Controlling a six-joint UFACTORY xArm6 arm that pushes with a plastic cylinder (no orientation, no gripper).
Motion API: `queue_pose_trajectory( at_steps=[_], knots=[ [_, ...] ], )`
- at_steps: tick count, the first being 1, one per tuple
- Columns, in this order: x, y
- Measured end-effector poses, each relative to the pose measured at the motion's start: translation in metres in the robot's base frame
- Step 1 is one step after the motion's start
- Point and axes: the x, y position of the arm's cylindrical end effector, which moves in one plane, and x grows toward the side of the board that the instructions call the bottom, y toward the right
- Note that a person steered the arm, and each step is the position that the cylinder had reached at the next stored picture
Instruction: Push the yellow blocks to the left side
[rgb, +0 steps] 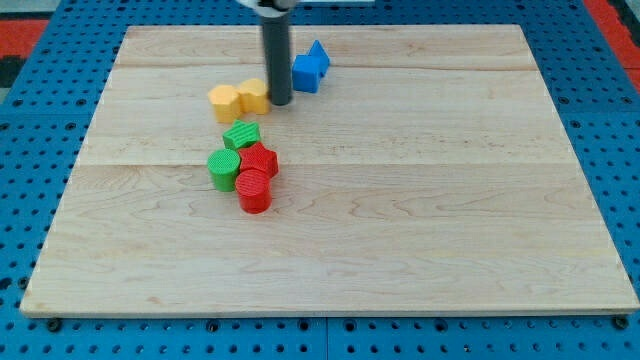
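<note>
Two yellow blocks sit side by side in the upper left-centre of the wooden board: a hexagonal one on the left and a second one touching it on the right. My tip stands right against the right side of the second yellow block. The dark rod rises from there to the view's top. A blue block lies just right of the rod and slightly above the tip.
Below the yellow blocks is a cluster: a green block, a green cylinder, a red block and a red cylinder. A blue perforated surface surrounds the board.
</note>
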Motion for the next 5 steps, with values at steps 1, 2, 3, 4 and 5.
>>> queue_pose_trajectory(
  at_steps=[1, 2, 3, 4, 5],
  knots=[
    [0.000, -0.050],
    [-0.005, -0.096],
    [-0.007, -0.067],
    [-0.035, -0.054],
    [-0.055, -0.099]
  ],
)
